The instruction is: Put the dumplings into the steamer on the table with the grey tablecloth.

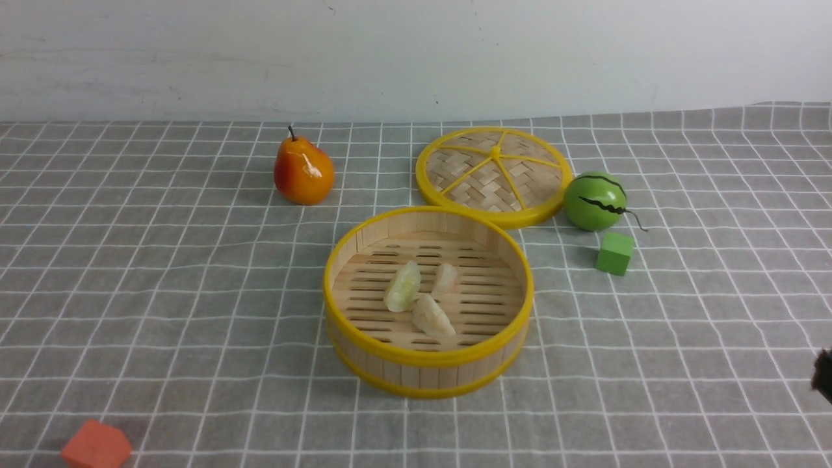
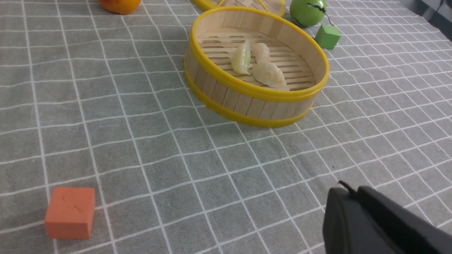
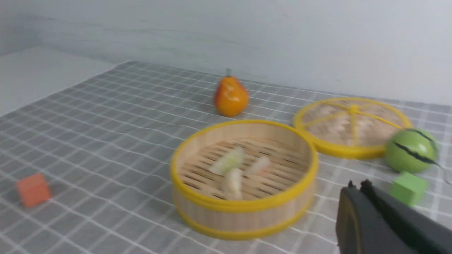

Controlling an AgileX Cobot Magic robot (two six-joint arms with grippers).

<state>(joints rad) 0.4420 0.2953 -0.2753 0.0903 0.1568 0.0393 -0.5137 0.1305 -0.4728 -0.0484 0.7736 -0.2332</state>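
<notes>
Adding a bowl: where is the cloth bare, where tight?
Bare: the wide stretch left of the round bamboo steamer, between the orange-red pear and the orange cube; also right of the steamer, nearer than the green cube. Tight: behind it, by the woven lid and green melon.

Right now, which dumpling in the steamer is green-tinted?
The pale green translucent crescent dumpling, on the robot's left in the round yellow-rimmed bamboo steamer; the other two are cream-white.
</notes>
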